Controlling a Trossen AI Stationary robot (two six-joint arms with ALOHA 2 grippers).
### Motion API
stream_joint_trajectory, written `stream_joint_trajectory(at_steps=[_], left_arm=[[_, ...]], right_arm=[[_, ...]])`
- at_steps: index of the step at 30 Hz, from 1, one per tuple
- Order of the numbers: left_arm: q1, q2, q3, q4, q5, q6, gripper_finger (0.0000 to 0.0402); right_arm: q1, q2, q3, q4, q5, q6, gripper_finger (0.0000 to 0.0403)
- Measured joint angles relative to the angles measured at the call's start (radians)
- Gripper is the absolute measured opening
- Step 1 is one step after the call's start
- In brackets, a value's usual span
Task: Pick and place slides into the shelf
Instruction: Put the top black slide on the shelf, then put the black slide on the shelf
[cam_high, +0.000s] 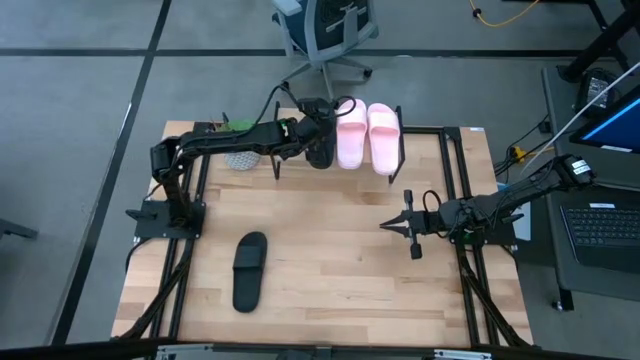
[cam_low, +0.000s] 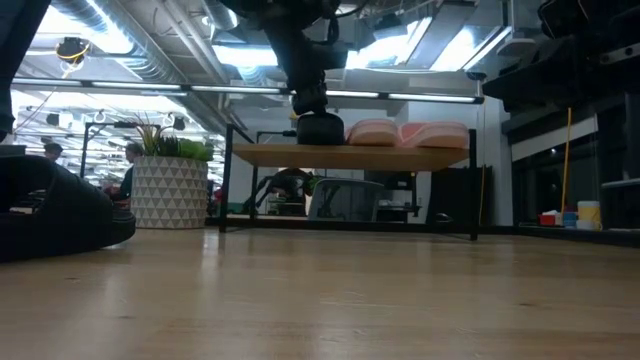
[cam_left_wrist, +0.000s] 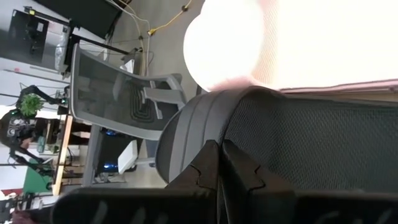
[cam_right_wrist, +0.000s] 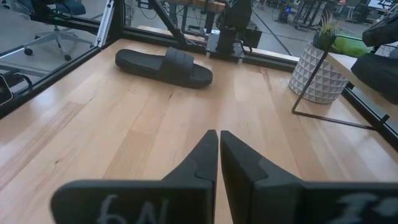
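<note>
Here the left pincer (cam_high: 322, 128) pinches a black slide (cam_high: 320, 150) on the shelf (cam_low: 350, 155).

Open-plan robotics lab or office workspace: grey floor with taped lines, mesh office chair (cam_high: 325, 30) behind the rig table (cam_high: 330, 260), laptop (cam_high: 610, 225) on a side desk, yellow cable (cam_high: 500, 15), exposed ceiling ducts (cam_low: 110, 40), strip lights, seated person (cam_low: 130, 170) beyond a potted plant (cam_low: 170, 180).
</note>
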Motion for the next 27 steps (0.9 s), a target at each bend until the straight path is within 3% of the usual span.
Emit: stream_joint_trajectory(at_steps=[11, 27], left_arm=[[-0.001, -0.001, 0.000, 0.000, 0.039, -0.014, 0.0002], [-0.002, -0.001, 0.000, 0.023, 0.064, -0.029, 0.0060]], right_arm=[[0.000, 0.000, 0.000, -0.001, 0.000, 0.000, 0.0021], [0.000, 0.000, 0.000, -0.001, 0.000, 0.001, 0.0021]])
